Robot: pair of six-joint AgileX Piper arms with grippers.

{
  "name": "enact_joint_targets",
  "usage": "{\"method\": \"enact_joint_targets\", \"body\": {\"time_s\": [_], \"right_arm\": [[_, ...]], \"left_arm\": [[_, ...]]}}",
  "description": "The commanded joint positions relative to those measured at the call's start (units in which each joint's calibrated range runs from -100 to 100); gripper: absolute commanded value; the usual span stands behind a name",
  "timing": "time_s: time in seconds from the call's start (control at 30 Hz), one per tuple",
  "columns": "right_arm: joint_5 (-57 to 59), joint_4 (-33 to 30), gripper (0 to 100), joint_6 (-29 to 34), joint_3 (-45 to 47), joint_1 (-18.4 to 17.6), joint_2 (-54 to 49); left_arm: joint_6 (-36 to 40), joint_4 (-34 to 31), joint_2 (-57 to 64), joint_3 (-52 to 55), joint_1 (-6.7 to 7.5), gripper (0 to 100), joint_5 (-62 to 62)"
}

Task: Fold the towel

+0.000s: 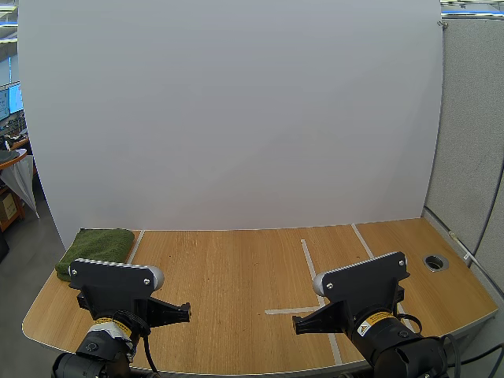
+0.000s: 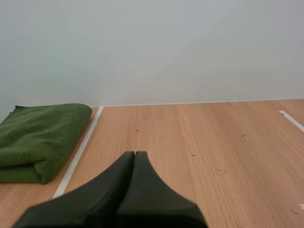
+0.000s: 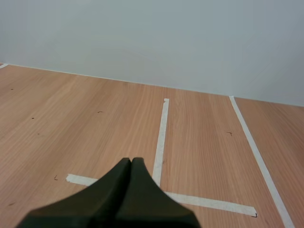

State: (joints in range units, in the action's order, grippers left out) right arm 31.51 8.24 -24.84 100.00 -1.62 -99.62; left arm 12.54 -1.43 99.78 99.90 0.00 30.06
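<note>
A green towel (image 1: 98, 247) lies folded into a thick pad at the far left of the wooden table (image 1: 236, 299), left of a white tape line. In the left wrist view the towel (image 2: 38, 140) sits ahead and to the side of my left gripper (image 2: 134, 154), whose fingers lie together as one dark wedge, holding nothing. My left gripper (image 1: 186, 309) hovers low near the table's front edge. My right gripper (image 1: 298, 321) is also near the front, over the tape marks; its fingers (image 3: 131, 161) are shut with nothing between them.
White tape lines (image 1: 311, 272) mark the right half of the table, with a cross strip (image 3: 161, 192) under the right gripper. A round cable hole (image 1: 435, 261) sits at the far right. A white backdrop (image 1: 236, 118) rises behind the table.
</note>
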Motion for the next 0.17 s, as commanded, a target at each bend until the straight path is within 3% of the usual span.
{"method": "enact_joint_targets", "body": {"time_s": [0.0,0.13], "right_arm": [[0.12,-0.38,0,-0.04,0.0,0.2,-0.38],[0.12,-0.38,0,-0.04,0.0,0.2,-0.38]], "left_arm": [[0.5,0.73,0.22,0.1,0.0,0,-1.4],[0.5,0.73,0.22,0.1,0.0,0,-1.4]]}}
